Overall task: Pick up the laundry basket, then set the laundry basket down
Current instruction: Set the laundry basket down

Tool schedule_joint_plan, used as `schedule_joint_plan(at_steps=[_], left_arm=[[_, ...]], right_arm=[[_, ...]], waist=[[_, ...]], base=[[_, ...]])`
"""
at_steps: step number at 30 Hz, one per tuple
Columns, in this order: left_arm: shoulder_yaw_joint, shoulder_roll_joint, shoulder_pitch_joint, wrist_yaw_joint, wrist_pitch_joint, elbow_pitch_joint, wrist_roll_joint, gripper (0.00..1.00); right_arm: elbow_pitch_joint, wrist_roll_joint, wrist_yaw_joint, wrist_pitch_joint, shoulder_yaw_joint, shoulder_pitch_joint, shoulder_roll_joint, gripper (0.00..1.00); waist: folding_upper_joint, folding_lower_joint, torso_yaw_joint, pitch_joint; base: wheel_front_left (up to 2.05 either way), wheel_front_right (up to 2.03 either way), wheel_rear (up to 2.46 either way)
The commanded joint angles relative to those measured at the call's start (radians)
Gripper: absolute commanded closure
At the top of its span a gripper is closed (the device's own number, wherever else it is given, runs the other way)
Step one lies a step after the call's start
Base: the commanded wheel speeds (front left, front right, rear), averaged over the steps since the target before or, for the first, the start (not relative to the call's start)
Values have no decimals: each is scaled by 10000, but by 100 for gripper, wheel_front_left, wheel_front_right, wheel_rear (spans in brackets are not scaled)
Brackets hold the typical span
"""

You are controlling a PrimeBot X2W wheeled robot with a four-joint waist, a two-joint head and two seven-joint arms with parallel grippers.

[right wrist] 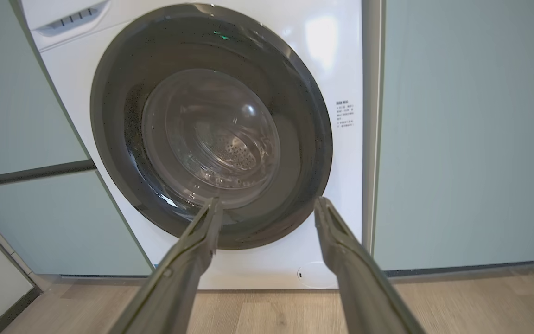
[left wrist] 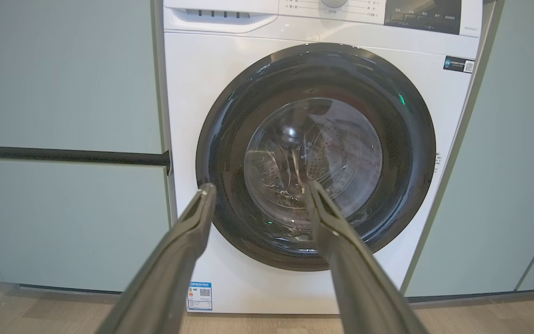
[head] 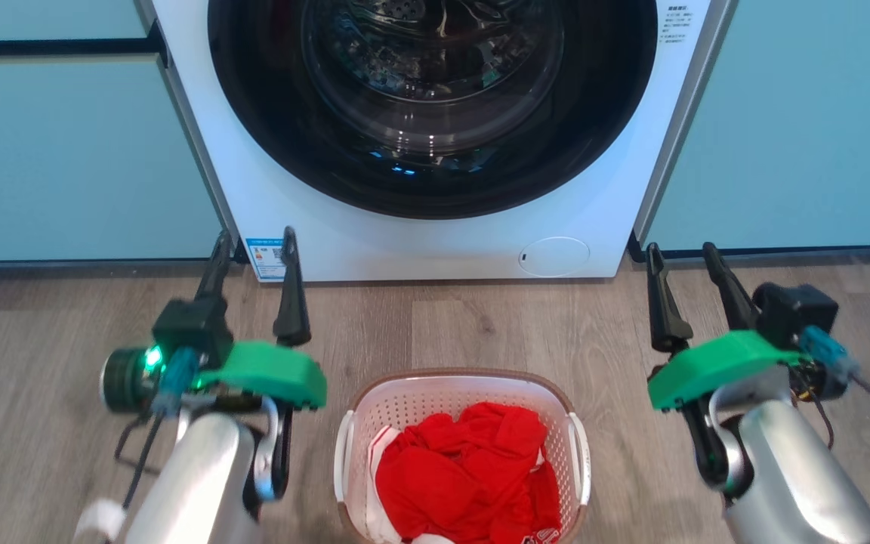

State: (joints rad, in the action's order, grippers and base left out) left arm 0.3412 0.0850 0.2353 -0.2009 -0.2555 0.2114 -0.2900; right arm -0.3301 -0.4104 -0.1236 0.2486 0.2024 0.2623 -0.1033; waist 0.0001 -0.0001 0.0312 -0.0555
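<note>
1. The laundry basket [head: 435,400] is standing on the wooden floor [head: 480,317] at the bottom centre of the head view. It is sitting in front of the washing machine [head: 435,242] and apart from it.
2. The basket is holding a crumpled red garment [head: 473,468] with some white fabric showing at its edges. The two white side handles [head: 344,453] are facing outward, one toward each arm.
3. The left hand [head: 254,236] is hovering to the left of the basket. Its two dark fingers are standing spread apart with nothing between them, and they are pointing toward the machine.
4. The right hand [head: 681,249] is hovering to the right of the basket in the same condition: fingers spread, gripping nothing.
5. Neither hand is touching the basket; the basket is lying between the two arms.
6. In each wrist view the spread fingers are framing the lower part of the round dark door [left wrist: 313,157], which is sitting closed.
7. Pale teal cabinet panels [head: 65,151] are flanking the machine on both sides.
</note>
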Motion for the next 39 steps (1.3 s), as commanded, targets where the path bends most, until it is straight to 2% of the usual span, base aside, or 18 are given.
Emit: schedule_joint_plan(at_steps=[1, 4, 9, 13, 21, 39], left_arm=[[-501, 9, 227, 55, -62, -479, 184, 0], [-843, -196, -315, 269, -62, -984, 694, 0], [-850, -321, -1032, 627, -62, -801, 1050, 0], [-692, -340, -1369, 664, -62, -560, 1431, 0], [-412, -346, -1724, 743, -62, -262, 1271, 0], [-497, -347, -1606, 822, -62, -298, 1188, 0]], right_arm=[[532, 199, -71, 131, 92, 134, 55, 0], [1251, 603, -71, 131, -151, -443, 181, 0], [1847, 1128, -71, 131, -411, -1259, 310, 0], [1864, 1422, -71, 131, -593, -1767, 387, 0], [1894, 1903, -71, 131, -875, -2461, 506, 0], [1743, 1579, -71, 131, -1020, -2344, 529, 0]], waist=[[-1, 1, 22, -11], [-1, 1, 80, -36], [-1, 1, 103, -106], [-1, 1, 78, -149], [-1, 1, -5, -121], [-1, 1, -260, -108]], base=[[0, 0, 0], [0, 0, 0], [0, 0, 0], [0, 0, 0], [0, 0, 0], [0, 0, 0]])
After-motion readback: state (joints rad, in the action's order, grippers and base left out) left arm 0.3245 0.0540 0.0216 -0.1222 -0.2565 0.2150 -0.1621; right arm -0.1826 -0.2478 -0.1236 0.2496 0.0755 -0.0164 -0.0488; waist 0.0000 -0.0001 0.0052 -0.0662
